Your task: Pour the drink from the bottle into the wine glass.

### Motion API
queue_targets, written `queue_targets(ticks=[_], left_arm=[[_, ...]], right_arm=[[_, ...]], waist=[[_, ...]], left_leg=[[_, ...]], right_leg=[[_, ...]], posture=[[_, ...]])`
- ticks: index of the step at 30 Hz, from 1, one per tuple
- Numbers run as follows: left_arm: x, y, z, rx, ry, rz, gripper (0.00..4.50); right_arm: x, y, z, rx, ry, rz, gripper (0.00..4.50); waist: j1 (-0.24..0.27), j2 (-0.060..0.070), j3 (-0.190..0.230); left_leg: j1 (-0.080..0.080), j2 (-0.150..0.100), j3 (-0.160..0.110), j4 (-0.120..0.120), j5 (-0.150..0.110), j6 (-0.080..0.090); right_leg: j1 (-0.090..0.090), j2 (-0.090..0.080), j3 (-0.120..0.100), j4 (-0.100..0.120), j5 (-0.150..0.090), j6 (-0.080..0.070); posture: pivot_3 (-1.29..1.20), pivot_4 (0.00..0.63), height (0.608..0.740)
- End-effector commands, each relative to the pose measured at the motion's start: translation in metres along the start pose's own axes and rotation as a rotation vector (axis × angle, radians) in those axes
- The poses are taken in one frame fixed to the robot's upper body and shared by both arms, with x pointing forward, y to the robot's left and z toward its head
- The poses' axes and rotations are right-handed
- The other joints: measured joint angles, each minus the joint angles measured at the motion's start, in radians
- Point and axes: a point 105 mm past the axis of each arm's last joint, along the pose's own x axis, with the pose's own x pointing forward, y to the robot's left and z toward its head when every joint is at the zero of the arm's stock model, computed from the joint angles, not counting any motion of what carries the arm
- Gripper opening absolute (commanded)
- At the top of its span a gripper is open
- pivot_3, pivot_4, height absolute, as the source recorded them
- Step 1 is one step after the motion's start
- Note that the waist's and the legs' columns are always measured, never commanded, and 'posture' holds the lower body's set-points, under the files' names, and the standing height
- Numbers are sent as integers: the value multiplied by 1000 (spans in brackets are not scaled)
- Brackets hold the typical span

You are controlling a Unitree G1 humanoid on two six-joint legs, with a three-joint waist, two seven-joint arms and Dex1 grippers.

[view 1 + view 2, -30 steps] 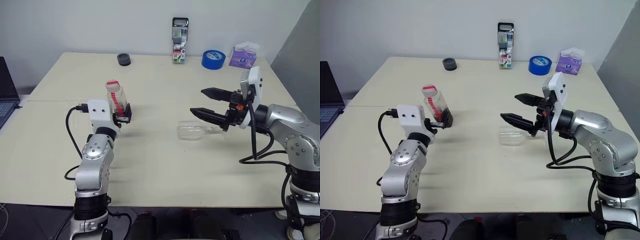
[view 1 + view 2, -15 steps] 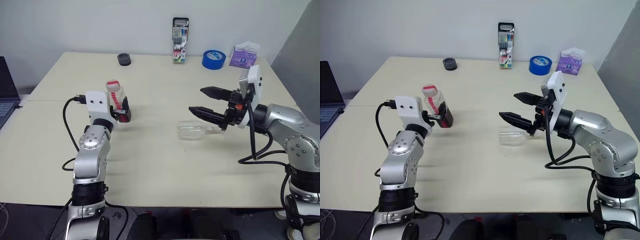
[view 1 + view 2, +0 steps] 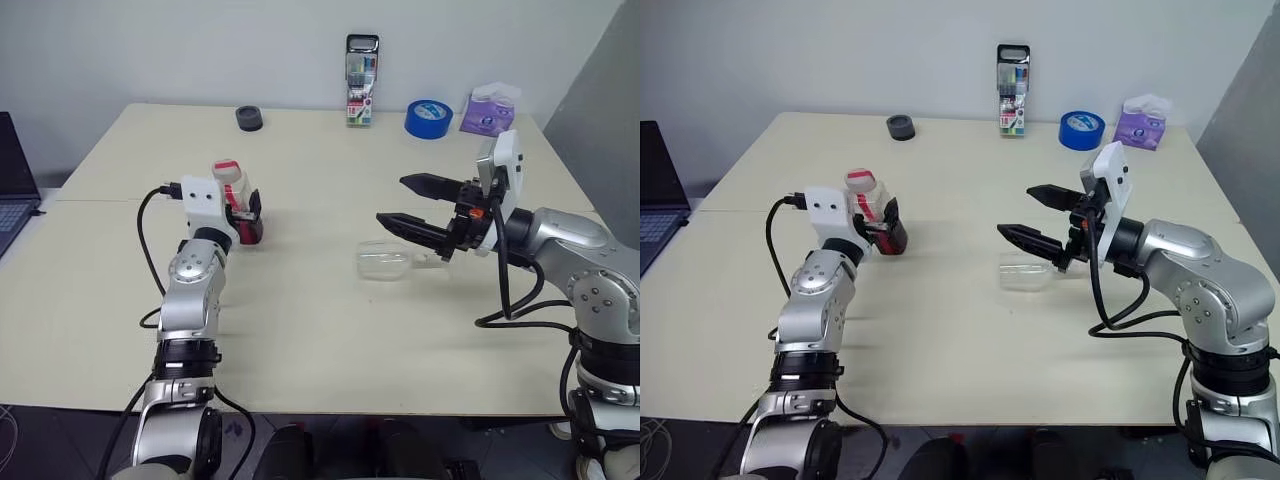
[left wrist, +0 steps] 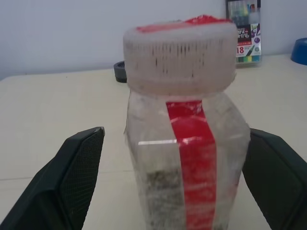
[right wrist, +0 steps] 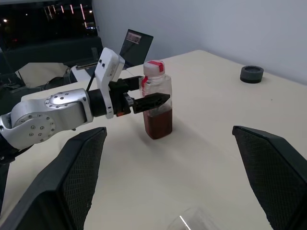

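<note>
The bottle (image 3: 233,200) stood upright on the left half of the worktop (image 3: 300,330), well in from its edges, capped, with the dark drink (image 5: 158,125) filling its lower part. The left hand (image 3: 243,215) was spread wide with a finger on either side of the bottle's body, not yet clenched on it. The wine glass (image 3: 385,262) lay on its side near the middle of the worktop, just under the right hand (image 3: 408,205), which hung released and empty above it. The bottle looked light, thin-walled and likely to give under a hard squeeze, so the squarish body at the label suits a grip; the glass looked fragile and prone to roll, best taken at the stem
</note>
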Motion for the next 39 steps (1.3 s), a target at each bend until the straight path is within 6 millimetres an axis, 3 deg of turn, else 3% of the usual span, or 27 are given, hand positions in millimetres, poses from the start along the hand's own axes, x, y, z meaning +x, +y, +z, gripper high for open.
queue_targets(ticks=[1,11,14,18,21,29,33,39], left_arm=[[5,3,16,18,-61,-3,4490],[7,-2,12,-17,-61,-51,4490],[8,-3,12,-21,-65,-54,3890],[8,-3,12,-23,-69,-57,2563],[8,-3,12,-22,-72,-58,1871],[6,-6,15,-7,-64,-76,1821],[5,-29,33,-4,-68,-187,1821],[-11,-81,56,-21,-63,-537,1821]], right_arm=[[-2,5,13,-38,-38,11,4500],[-2,4,14,-38,-36,3,4500],[-2,3,14,-38,-37,1,4500],[-2,4,14,-38,-36,0,4500],[-2,4,13,-37,-36,1,4500],[1,5,11,-49,-29,-1,4500],[10,6,13,-76,-25,-5,4500],[32,11,26,-78,-64,12,4500]], waist=[[0,0,0],[0,0,0],[0,0,0],[0,0,0],[0,0,0],[0,0,0],[0,0,0],[-3,0,0]], left_leg=[[0,0,0,0,0,0],[0,0,0,0,0,0],[0,0,0,0,0,0],[0,0,0,0,0,0],[0,0,0,0,0,0],[0,0,0,0,0,0],[-1,0,0,0,0,0],[-2,0,0,1,1,-2]], right_leg=[[0,0,0,0,0,0],[0,0,0,0,0,0],[0,0,0,0,0,0],[0,-1,0,0,0,0],[0,-1,0,0,0,0],[0,-1,0,0,0,0],[0,-1,-1,0,0,0],[-2,-1,-1,0,0,0]], posture=[[0,150,740],[0,150,740],[0,150,740],[0,150,740],[0,150,740],[0,150,740],[0,150,740],[0,150,740]])
